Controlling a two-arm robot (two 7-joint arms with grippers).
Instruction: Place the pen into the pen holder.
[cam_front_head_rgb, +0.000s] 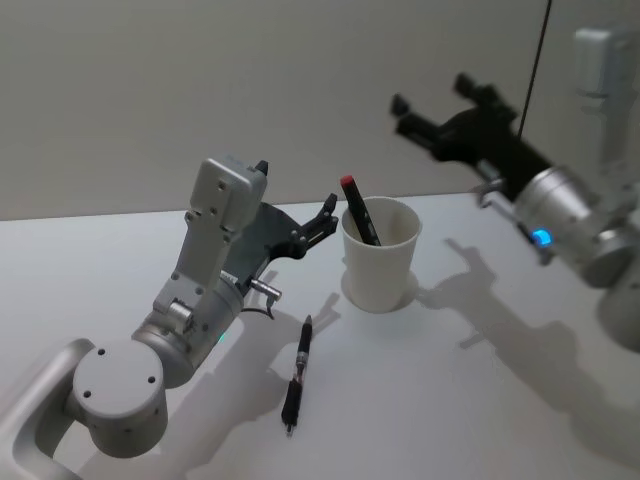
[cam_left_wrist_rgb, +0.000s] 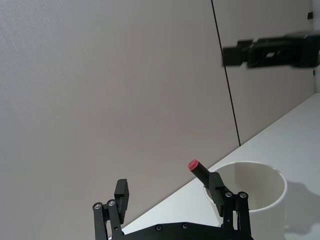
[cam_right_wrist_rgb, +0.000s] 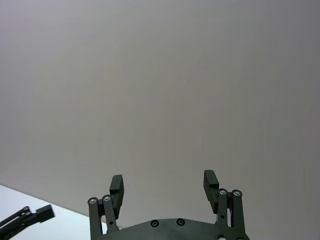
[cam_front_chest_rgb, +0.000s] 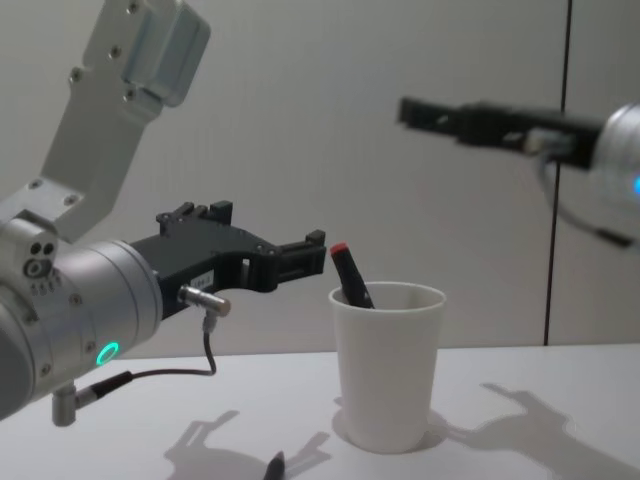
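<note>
— How does the left pincer stand?
— Spread wide with nothing between its fingers. It hangs above the bench, just to the left of the pen holder, at about rim height.
— How close is it?
— One fingertip sits just beside the red end of the red-capped pen. I cannot tell whether they touch.
— And that pen?
— It is inside the white cup, tilted, with its red end sticking up past the rim on the left side.
— Anything else near the cup?
— A dark pen lies flat on the bench in front of the cup and a little to its left, apart from it, near the left arm's elbow.
— And the right pincer?
— Also spread wide and holding nothing. It is raised high on the right, well above the cup and well apart from it.
</note>
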